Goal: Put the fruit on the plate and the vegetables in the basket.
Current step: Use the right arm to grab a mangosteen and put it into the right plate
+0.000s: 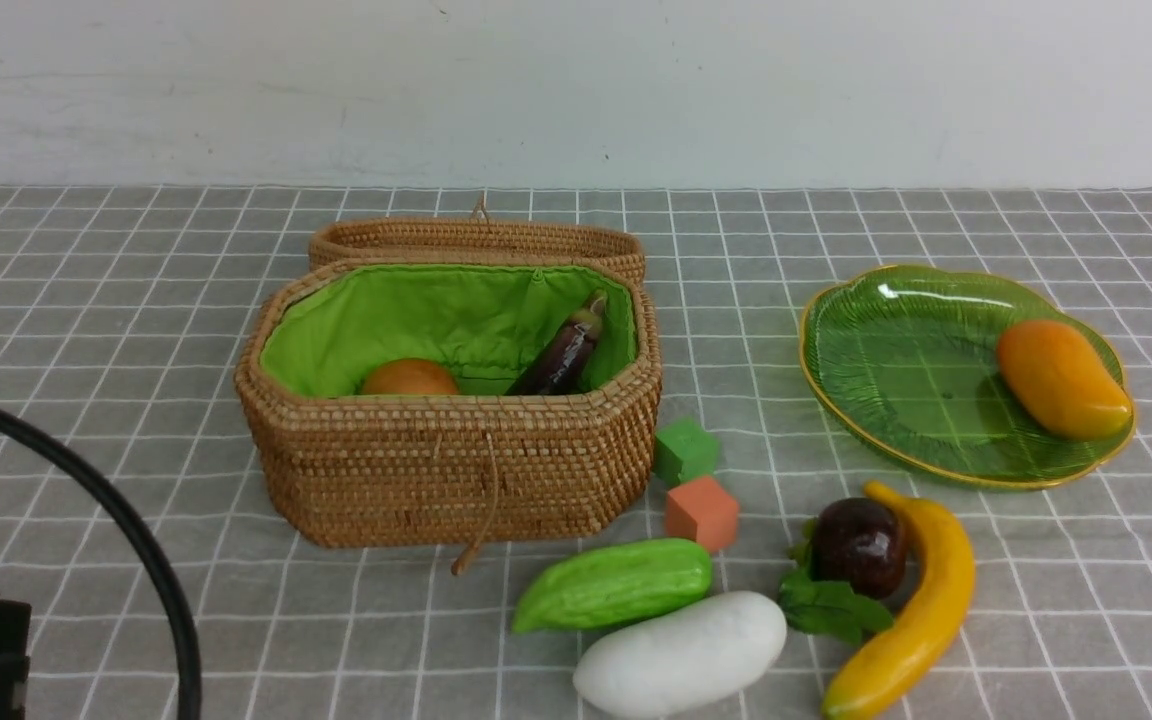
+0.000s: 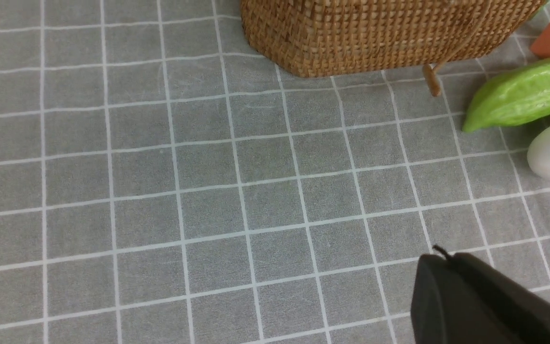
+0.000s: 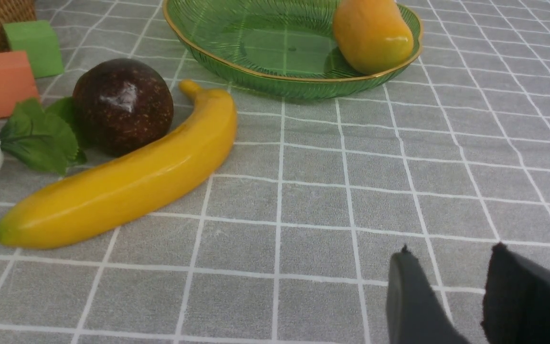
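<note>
Our right end effector [image 3: 451, 258] is hanging parted and empty over the table [image 3: 327, 200]; the left end effector [image 2: 475, 296] is shut and empty. Nearest, toward the near right corner, the smooth curved banana [image 3: 127, 181] is lying; we are favouring a crosswise mid-body grip, then the ribbed glass plate [image 3: 280, 77].

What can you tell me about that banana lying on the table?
The banana is long, curved, smooth and glossy yellow, plastic-looking, with a greenish tip at its near end. It lies flat on the grey checked cloth, in front of the green plate, not on it. A dark round fruit sits against its inner curve.
</note>
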You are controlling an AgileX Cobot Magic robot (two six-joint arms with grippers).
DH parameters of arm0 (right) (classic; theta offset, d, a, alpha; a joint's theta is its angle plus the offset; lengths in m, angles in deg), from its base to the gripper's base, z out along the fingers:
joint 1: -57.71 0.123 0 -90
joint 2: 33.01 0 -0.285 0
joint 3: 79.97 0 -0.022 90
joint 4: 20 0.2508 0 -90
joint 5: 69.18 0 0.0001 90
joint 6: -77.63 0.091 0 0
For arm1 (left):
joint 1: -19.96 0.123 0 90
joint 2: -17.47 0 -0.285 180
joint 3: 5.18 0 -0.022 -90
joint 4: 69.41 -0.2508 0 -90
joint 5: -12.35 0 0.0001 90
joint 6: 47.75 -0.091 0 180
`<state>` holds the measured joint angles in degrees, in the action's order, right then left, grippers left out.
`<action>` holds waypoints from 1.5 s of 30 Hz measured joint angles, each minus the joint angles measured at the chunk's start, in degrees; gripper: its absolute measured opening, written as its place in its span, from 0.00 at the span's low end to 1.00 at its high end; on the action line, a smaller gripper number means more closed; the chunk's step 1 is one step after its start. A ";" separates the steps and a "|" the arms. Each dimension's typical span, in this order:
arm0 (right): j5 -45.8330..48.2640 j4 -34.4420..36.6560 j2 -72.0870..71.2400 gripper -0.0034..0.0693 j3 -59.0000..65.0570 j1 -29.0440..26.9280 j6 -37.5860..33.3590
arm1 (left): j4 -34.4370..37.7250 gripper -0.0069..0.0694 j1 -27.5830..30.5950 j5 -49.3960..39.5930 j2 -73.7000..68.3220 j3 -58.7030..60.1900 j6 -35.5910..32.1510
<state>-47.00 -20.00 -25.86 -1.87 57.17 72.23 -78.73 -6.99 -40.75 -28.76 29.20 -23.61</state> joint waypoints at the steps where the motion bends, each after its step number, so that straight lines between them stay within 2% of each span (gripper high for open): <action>1: 0.00 0.00 0.00 0.38 0.00 0.00 0.00 | -0.13 0.07 0.00 0.12 0.00 0.00 0.00; 15: 0.00 0.00 0.00 0.38 0.00 0.00 0.00 | -1.18 0.08 0.00 3.00 1.85 0.00 0.00; 22: 0.00 0.00 0.00 0.38 0.00 0.00 0.00 | -2.80 0.07 1.31 8.02 7.88 3.03 0.00; 25: 0.00 0.00 0.00 0.38 0.00 0.00 0.00 | -2.52 0.07 4.76 12.75 11.55 6.76 -0.88; 28: 0.00 0.00 0.00 0.38 0.00 0.00 0.00 | 1.22 0.07 11.47 19.48 17.51 13.03 -4.89; 29: 0.00 0.00 0.00 0.38 0.00 0.00 0.00 | 1.44 0.07 11.87 19.77 17.84 13.79 -5.39; 30: 0.00 0.00 0.00 0.38 0.00 0.00 0.00 | 3.64 0.07 15.36 22.34 20.65 16.96 -7.00; 32: 0.00 0.00 0.00 0.38 0.00 0.00 0.00 | 4.87 0.07 17.12 23.69 22.43 19.49 -7.63; 36: 0.00 0.00 0.00 0.38 0.00 0.00 0.00 | 9.31 0.07 24.39 25.16 32.47 30.09 -8.34; 41: 0.00 0.00 0.00 0.38 0.00 0.00 0.00 | 7.85 0.07 29.88 26.36 38.89 39.56 -8.40; 45: 0.00 0.00 0.00 0.38 0.00 0.00 0.00 | 5.73 0.07 30.29 27.72 38.93 43.90 -8.51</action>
<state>-47.00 -20.00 -25.86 -1.87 57.17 72.23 -73.00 23.30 -13.03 10.17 73.10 -32.13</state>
